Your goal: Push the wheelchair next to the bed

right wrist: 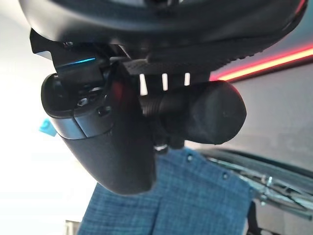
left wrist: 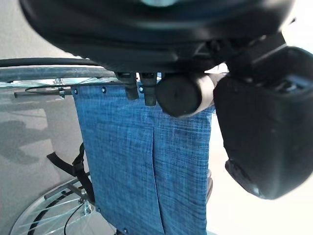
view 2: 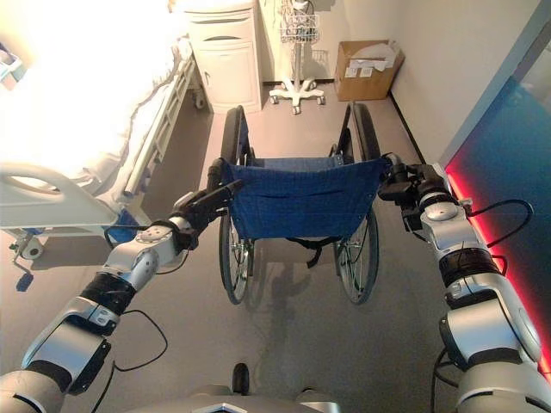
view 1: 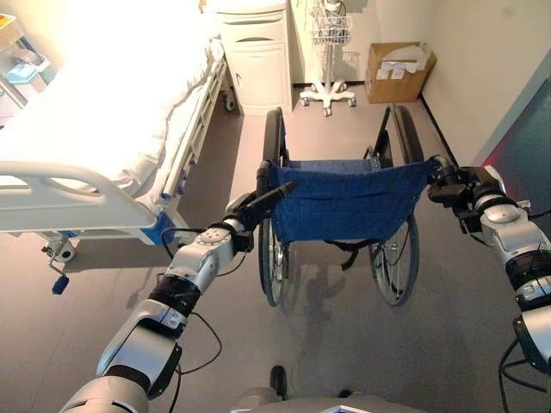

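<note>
Ahead of us, a white cabinet (view 1: 255,52), a wheeled stand (view 1: 327,90) and a cardboard box (view 1: 398,71) line the far wall. The wheelchair (view 1: 344,202), with its blue fabric back, stands on the grey floor (view 1: 344,344) just beside the foot end of the bed (view 1: 95,129), facing away. Our left hand (view 1: 258,203) is open at the wheelchair's left push handle (left wrist: 183,94); our right hand (view 1: 449,182) wraps its fingers (right wrist: 164,81) round the right push handle (right wrist: 215,111). Both arms reach forward.
</note>
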Controlling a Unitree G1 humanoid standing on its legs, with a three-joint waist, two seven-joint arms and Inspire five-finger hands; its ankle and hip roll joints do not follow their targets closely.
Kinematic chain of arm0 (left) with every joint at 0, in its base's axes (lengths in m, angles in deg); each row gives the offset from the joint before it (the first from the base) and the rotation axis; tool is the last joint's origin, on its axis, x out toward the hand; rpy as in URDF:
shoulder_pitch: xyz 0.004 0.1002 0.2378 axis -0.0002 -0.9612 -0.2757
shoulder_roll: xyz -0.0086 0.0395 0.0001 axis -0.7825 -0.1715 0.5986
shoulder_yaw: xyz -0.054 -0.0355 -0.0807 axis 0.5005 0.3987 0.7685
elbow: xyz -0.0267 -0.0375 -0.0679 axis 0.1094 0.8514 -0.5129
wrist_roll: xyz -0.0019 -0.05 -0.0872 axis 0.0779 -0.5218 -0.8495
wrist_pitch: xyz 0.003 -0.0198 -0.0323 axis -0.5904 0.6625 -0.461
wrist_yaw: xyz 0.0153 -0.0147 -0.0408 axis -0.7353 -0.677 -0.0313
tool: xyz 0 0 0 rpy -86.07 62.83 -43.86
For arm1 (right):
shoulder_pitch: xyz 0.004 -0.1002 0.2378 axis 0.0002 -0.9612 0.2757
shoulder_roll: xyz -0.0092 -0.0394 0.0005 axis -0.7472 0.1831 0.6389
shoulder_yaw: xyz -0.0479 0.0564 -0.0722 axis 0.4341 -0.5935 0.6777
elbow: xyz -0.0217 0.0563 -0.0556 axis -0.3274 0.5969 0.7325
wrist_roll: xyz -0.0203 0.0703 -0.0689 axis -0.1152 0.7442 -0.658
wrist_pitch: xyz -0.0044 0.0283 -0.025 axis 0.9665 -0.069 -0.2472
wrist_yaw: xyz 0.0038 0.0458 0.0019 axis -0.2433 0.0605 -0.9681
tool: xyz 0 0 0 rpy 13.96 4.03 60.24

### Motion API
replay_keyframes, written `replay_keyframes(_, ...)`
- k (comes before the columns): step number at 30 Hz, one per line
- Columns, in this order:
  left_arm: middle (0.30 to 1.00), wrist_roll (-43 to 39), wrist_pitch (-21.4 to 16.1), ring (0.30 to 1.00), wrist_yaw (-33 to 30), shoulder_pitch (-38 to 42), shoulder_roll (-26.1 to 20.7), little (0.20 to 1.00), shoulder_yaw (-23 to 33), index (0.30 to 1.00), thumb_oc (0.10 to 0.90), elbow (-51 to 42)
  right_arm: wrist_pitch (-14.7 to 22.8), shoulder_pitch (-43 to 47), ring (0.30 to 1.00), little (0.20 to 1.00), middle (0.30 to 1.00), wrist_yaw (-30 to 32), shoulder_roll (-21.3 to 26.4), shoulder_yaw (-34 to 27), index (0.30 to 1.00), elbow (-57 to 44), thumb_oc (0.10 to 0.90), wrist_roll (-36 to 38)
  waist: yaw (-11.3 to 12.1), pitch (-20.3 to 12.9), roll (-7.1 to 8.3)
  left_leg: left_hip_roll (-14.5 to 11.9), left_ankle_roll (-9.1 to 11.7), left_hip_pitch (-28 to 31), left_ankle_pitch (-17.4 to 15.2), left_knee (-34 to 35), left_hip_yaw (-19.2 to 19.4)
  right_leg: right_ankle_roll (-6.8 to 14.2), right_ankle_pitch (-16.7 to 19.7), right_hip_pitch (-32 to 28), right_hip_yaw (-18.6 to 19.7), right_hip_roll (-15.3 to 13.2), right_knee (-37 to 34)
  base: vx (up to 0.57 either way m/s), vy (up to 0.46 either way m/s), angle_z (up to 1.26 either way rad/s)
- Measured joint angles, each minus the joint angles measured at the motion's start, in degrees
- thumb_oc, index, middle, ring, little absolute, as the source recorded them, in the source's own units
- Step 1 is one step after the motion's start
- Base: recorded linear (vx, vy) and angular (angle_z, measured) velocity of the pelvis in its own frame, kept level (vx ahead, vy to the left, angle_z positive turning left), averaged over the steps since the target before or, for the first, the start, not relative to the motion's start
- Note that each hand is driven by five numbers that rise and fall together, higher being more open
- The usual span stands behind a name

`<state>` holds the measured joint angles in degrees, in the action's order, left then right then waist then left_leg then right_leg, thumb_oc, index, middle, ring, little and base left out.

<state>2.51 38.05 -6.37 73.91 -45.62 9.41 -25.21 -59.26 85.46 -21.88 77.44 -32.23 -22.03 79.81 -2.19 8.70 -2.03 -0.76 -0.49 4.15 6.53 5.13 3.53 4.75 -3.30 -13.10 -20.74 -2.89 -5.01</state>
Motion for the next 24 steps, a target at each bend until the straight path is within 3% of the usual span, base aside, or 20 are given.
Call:
replay_keyframes(2, 0.900, 0.0, 0.0, 0.900, -0.9, 1.7, 0.3, 0.900, -1.2, 0.900, 0.800, 2.5, -0.1, 0.0, 0.300, 0.300, 0.300, 0.0, -0.2, 0.2, 0.300, 0.0, 0.400, 0.0, -0.1, 0.0, 0.00, 0.0, 0.0, 0.2, 0.0, 0.0, 0.0, 0.0, 0.0, -0.2, 0.3, 0.0, 0.0, 0.13, -0.067, -0.01)
replay_keyframes(3, 0.775, 0.0, 0.0, 0.775, -1.2, 1.8, 0.5, 0.775, -1.2, 0.775, 0.717, 3.1, -0.1, 0.0, 0.300, 0.300, 0.300, 0.0, -0.5, 0.5, 0.300, 0.0, 0.400, 0.0, -0.2, 0.0, 0.00, 0.0, 0.0, 0.5, 0.0, 0.0, 0.2, 0.0, 0.0, -0.4, 0.6, 0.0, 0.0, 0.14, -0.083, -0.05)
replay_keyframes(4, 0.721, 0.0, 0.0, 0.721, -1.4, 1.9, 0.6, 0.721, -1.2, 0.721, 0.681, 3.6, -0.1, 0.0, 0.300, 0.300, 0.300, 0.0, -0.6, 0.6, 0.300, 0.0, 0.400, 0.0, -0.2, 0.0, 0.00, 0.0, 0.0, 0.6, 0.0, 0.0, 0.3, -0.1, -0.1, -0.5, 1.1, 0.0, 0.0, 0.12, -0.087, -0.06)
replay_keyframes(5, 0.439, 0.0, 0.4, 0.439, -1.5, 2.6, 0.9, 0.439, -1.2, 0.439, 0.493, 4.7, -0.1, 0.0, 0.300, 0.300, 0.300, 0.0, -0.8, 0.7, 0.300, 0.0, 0.400, 0.0, -0.2, 0.0, -0.01, -0.1, 0.0, 0.7, 0.0, 0.0, 0.5, -0.1, -0.1, -0.5, 1.5, 0.1, 0.0, 0.11, -0.089, -0.03)
replay_keyframes(6, 0.300, 0.0, 0.8, 0.300, -1.4, 3.6, 1.2, 0.300, -1.3, 0.300, 0.400, 6.2, -0.3, 0.0, 0.300, 0.300, 0.300, 0.0, -0.9, 0.8, 0.300, 0.0, 0.400, 0.0, -0.3, 0.0, 0.00, -0.1, 0.0, 0.7, 0.0, 0.0, 0.5, -0.1, -0.1, -0.5, 1.5, 0.2, 0.0, 0.10, -0.085, 0.00)
replay_keyframes(13, 0.300, -0.3, 1.7, 0.300, -2.0, 6.8, 1.4, 0.300, -3.1, 0.300, 0.400, 11.6, -1.2, 0.4, 0.300, 0.300, 0.300, 0.1, -1.8, 2.2, 0.300, 0.0, 0.400, 0.0, -1.9, 0.0, 0.02, -0.1, 0.1, 0.3, 0.1, -1.3, 0.7, -0.7, -0.5, -1.4, 3.1, 0.6, 0.2, 0.11, -0.115, 0.10)
replay_keyframes(18, 0.300, -0.4, 1.7, 0.300, -3.7, 6.8, 1.5, 0.300, -3.1, 0.300, 0.400, 12.3, -1.3, 0.6, 0.300, 0.300, 0.300, 0.1, -2.3, 3.0, 0.300, 0.0, 0.400, 0.0, -2.2, 0.1, 0.18, -0.4, 0.1, -1.4, 0.1, -4.6, 3.1, -1.6, -1.1, -1.2, 3.1, 1.0, 1.2, 0.05, -0.109, 0.08)
replay_keyframes(24, 0.300, -0.8, 0.9, 0.300, -4.6, 6.8, 0.7, 0.300, -2.4, 0.300, 0.400, 14.0, -1.8, 2.3, 0.300, 0.300, 0.300, 0.1, -3.5, 4.8, 0.300, 0.0, 0.400, 0.1, -1.3, 1.8, 2.72, -0.5, 5.7, -9.2, 4.0, -17.5, 3.6, -4.1, -3.8, 1.8, 2.7, -1.3, 7.7, 0.08, -0.024, 0.02)
